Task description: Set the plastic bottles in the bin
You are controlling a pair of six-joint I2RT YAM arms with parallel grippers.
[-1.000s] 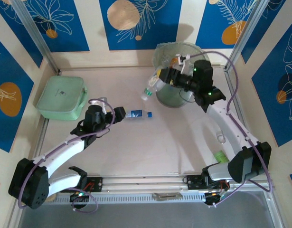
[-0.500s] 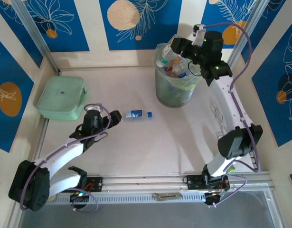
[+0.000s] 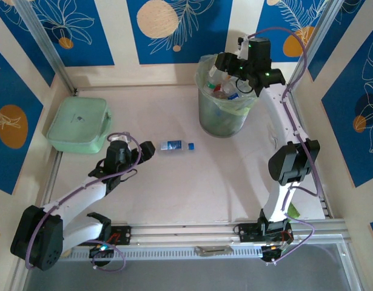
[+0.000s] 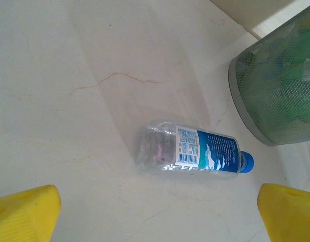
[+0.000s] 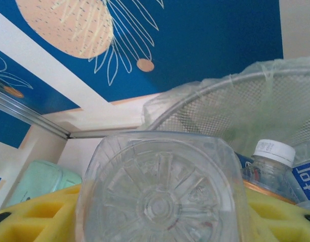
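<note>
Clear plastic with a ribbed base sits square in the right wrist view: a held bottle [image 5: 159, 199], pinched between the yellow pads [image 5: 36, 214] of the right gripper [image 3: 227, 62]. From above, that gripper hangs over the far rim of the bin [image 3: 221, 118]. The bin holds a heap of other bottles [image 3: 225, 91], one of them with a white cap [image 5: 273, 150] just below and beside the held one.

The step in hand looks like the drop. The bottle is over the mouth of the bin, so the next move calls for the right jaws to part and let it fall. Since the heap reaches nearly to the rim, a release toward the middle would be safer than one at the edge.

One more bottle, the blue-labelled bottle [image 3: 176, 145], lies on its side on the table [image 3: 192, 194], well short of the bin. The left gripper [image 3: 148, 147] sits just beside it with its jaws spread wide and nothing between them. It would need to reach forward, straddle that bottle and close. A mint-green case [image 3: 79, 124] rests far off to the left.
</note>
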